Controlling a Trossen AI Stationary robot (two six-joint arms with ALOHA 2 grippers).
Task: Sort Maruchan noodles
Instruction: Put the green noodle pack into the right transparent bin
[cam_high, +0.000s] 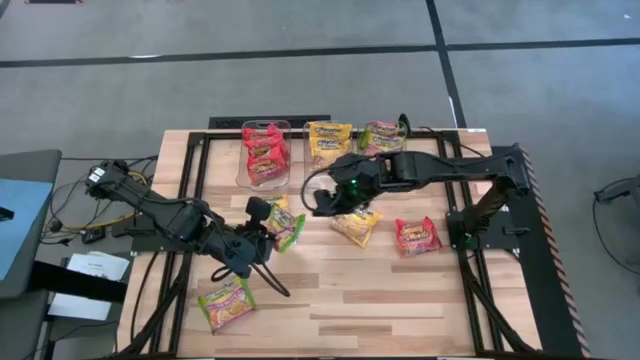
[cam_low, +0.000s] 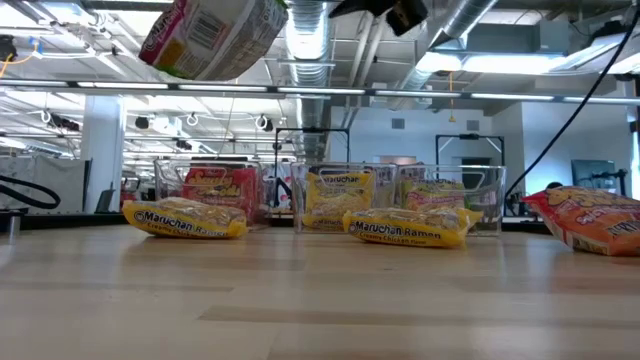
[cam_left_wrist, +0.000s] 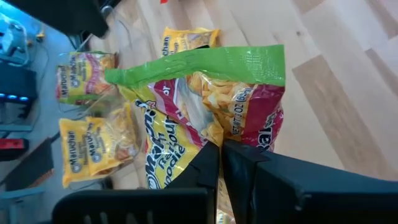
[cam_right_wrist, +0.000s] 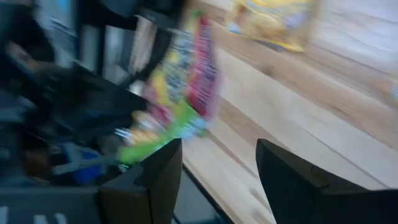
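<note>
My left gripper (cam_high: 266, 226) is shut on a green-and-pink Maruchan noodle packet (cam_left_wrist: 205, 99), which hangs high above the table in the low view (cam_low: 215, 35). My right gripper (cam_high: 312, 196) hovers open just beyond it, toward the bins, with nothing between its fingers (cam_right_wrist: 217, 168). The held packet (cam_right_wrist: 186, 81) shows blurred ahead of them. Loose on the table lie yellow packets (cam_high: 357, 226) (cam_low: 185, 220), a red one (cam_high: 417, 236) and another green-and-pink one (cam_high: 227, 304). My left gripper pinches the packet between its two fingers (cam_left_wrist: 208, 163) at the end (cam_left_wrist: 214, 138) opposite the green sealed strip (cam_left_wrist: 199, 65). The fingers slant down from the table's left. The packet sticks out past the fingertips, lifted clear of the table.
Three clear bins stand along the far edge: one with red packets (cam_high: 265, 155), one with yellow (cam_high: 328, 142), one with green-and-pink (cam_high: 382, 138). Bare wood lies toward the near edge at the right (cam_high: 400, 310). The black frame (cam_high: 480, 230) borders the table.
</note>
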